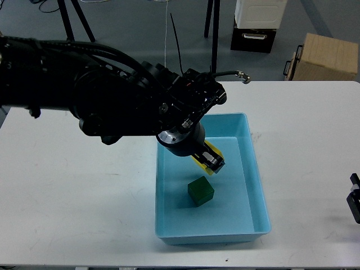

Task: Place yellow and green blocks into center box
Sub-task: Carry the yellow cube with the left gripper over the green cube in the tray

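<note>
Pinching the yellow block (212, 159), apparently, the left claw (212, 161) hangs over the blue tray (252, 185) near the green block (200, 191).

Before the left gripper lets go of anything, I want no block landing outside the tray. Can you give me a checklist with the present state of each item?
1. Green block already inside the blue tray: ok, it rests on the tray floor.
2. Yellow block held by the left gripper: ok, the fingers are closed on it.
3. Yellow block above the tray interior, not the rim: ok.
4. Drop spot free of the green block: ok, the yellow block sits up and to the right of it, apart.
5. Height of the yellow block above the tray floor: cannot tell from this view.
6. Right gripper clear of the tray: ok, at the right edge; open or shut, cannot tell.
</note>
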You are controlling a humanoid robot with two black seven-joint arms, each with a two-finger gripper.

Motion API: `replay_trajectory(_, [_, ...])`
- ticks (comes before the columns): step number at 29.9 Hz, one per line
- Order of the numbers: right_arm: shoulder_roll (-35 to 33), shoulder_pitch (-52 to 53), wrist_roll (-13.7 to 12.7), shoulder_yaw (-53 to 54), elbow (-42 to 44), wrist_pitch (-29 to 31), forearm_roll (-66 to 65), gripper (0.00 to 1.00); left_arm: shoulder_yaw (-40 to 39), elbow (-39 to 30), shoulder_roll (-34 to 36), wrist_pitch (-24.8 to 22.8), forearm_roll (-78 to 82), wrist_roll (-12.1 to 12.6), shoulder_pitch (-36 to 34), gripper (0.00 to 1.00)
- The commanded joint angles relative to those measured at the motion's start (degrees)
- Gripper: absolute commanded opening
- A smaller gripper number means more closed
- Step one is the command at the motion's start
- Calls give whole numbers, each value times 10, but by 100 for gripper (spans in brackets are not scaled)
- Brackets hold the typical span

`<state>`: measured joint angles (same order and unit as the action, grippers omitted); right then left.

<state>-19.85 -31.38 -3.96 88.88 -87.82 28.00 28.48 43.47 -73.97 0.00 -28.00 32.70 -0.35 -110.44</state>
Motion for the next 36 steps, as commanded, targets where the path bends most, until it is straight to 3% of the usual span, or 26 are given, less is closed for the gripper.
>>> replay_trajectory(1, [0, -1, 0, 1, 0, 0, 0, 84, 1, 0, 0, 0, 1, 2, 8, 0])
replay_trajectory(36, [1, -5, 0, 0, 9, 0, -4, 84, 1, 17, 0, 0, 4, 7, 84, 0])
